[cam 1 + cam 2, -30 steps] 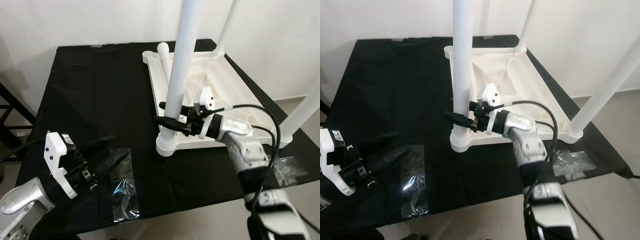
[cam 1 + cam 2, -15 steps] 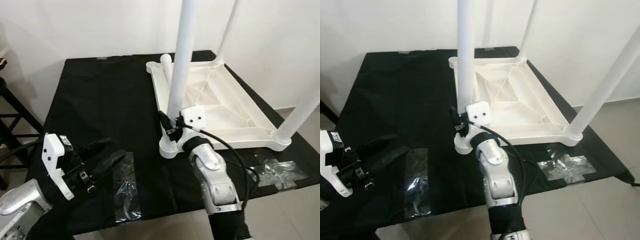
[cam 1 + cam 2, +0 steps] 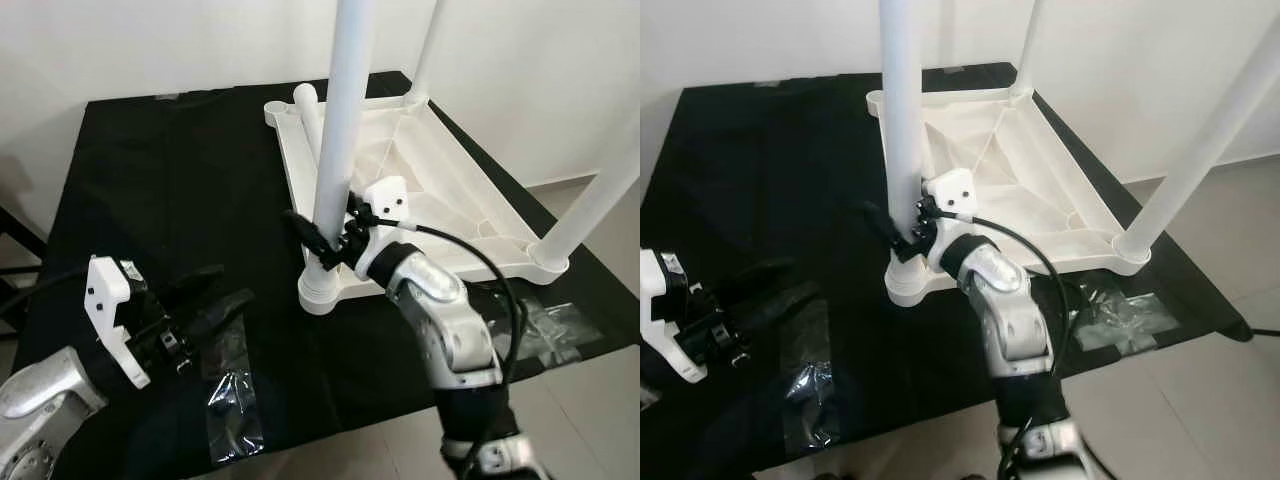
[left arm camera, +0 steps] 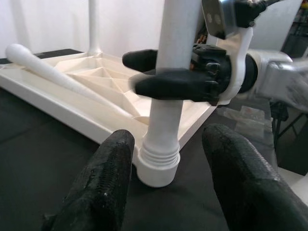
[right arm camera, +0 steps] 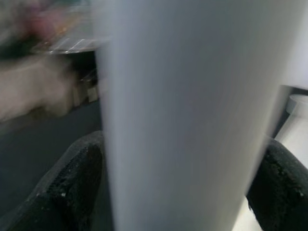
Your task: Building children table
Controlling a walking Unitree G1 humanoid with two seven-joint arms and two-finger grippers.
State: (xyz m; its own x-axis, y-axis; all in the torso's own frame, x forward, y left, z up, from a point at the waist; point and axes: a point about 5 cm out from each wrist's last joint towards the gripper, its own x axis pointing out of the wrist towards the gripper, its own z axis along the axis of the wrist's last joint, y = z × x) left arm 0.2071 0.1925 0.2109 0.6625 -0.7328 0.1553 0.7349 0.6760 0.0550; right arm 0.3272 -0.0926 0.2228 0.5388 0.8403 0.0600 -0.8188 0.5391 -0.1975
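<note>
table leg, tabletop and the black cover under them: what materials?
Table leg: looks like moulded plastic, smooth satin white, with a ribbed screw collar at its base. Tabletop: likely the same white plastic; moulded ribs show on its underside. Black cover: seems matte fabric, with soft creases and no glare.

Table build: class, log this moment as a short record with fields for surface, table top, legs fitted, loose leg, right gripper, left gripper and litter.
surface: black cloth
table top: white, upside down on the cloth
legs fitted: three stand upright in corner sockets, including near leg
loose leg: lies across the table top by the far corner
right gripper: fingers either side of the near leg, low down, above its socket
left gripper: open, holding nothing, over the cloth, pointing at the near leg
litter: clear plastic bags on the cloth's near edge
</note>
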